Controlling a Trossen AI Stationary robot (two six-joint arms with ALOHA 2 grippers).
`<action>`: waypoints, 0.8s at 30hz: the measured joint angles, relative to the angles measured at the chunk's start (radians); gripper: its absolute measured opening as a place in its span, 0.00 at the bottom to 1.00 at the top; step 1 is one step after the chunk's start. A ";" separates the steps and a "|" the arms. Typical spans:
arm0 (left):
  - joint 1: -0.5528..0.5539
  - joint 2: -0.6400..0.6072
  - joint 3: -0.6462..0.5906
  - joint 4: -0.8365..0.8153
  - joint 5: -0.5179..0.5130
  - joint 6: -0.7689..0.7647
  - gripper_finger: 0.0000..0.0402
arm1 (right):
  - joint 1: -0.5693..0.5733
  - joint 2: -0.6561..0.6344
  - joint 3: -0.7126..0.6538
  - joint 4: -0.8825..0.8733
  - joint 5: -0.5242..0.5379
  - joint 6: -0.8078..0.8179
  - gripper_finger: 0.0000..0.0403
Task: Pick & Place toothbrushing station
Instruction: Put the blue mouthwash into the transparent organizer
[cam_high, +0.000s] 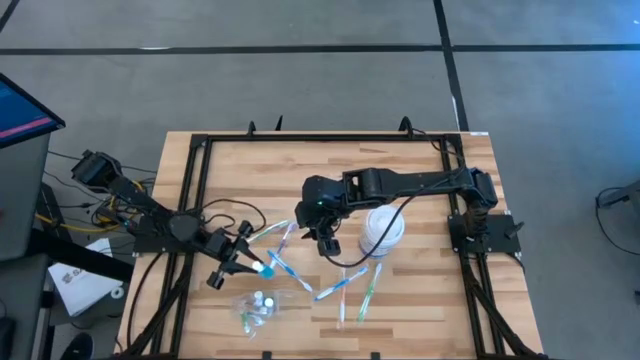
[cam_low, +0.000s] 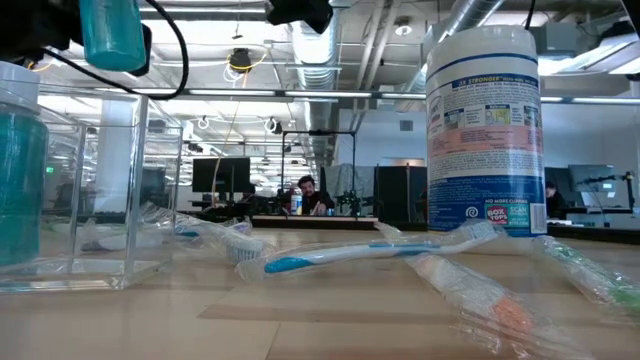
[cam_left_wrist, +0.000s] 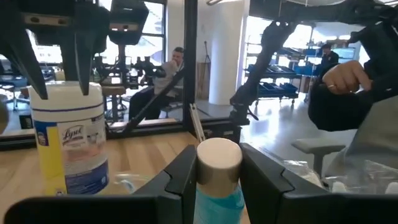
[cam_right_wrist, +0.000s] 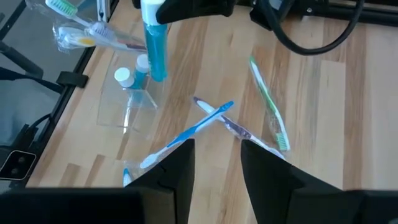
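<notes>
My left gripper (cam_high: 262, 268) hangs near the table's left front and is shut on a small blue bottle with a white cap (cam_left_wrist: 217, 186). The bottle also shows in the right wrist view (cam_right_wrist: 155, 43). Just nearer the front edge, a clear container (cam_high: 258, 308) holds two more white-capped blue bottles (cam_right_wrist: 134, 74). Wrapped toothbrushes lie flat on the wood: a blue one (cam_right_wrist: 186, 134), a green one (cam_right_wrist: 267, 109) and others (cam_high: 280, 250). My right gripper (cam_right_wrist: 214, 149) hovers open over the middle of the table, above the crossed toothbrushes, with nothing between its fingers. My left gripper pinches the bottle by its white cap (cam_left_wrist: 217, 193) between its two fingers. The fingers (cam_left_wrist: 183, 177) reach in about level from the table's left side. The bottle stands upright, cap up, lifted clear of the table (cam_low: 110, 30).
A tall white canister of wipes (cam_high: 380, 232) stands right of the middle, close to my right arm. A black frame (cam_high: 190, 200) runs around the wooden tabletop. People sit in the room beyond the table.
</notes>
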 joint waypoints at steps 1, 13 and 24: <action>0.000 0.002 0.000 0.000 0.008 -0.006 0.22 | 0.000 0.000 0.000 0.000 0.000 0.000 0.30; 0.000 0.131 0.021 0.027 0.069 -0.077 0.22 | -0.017 0.000 0.000 0.003 0.000 0.000 0.30; -0.001 0.242 0.086 0.039 0.190 -0.108 0.22 | -0.027 0.001 0.000 -0.018 0.000 0.000 0.30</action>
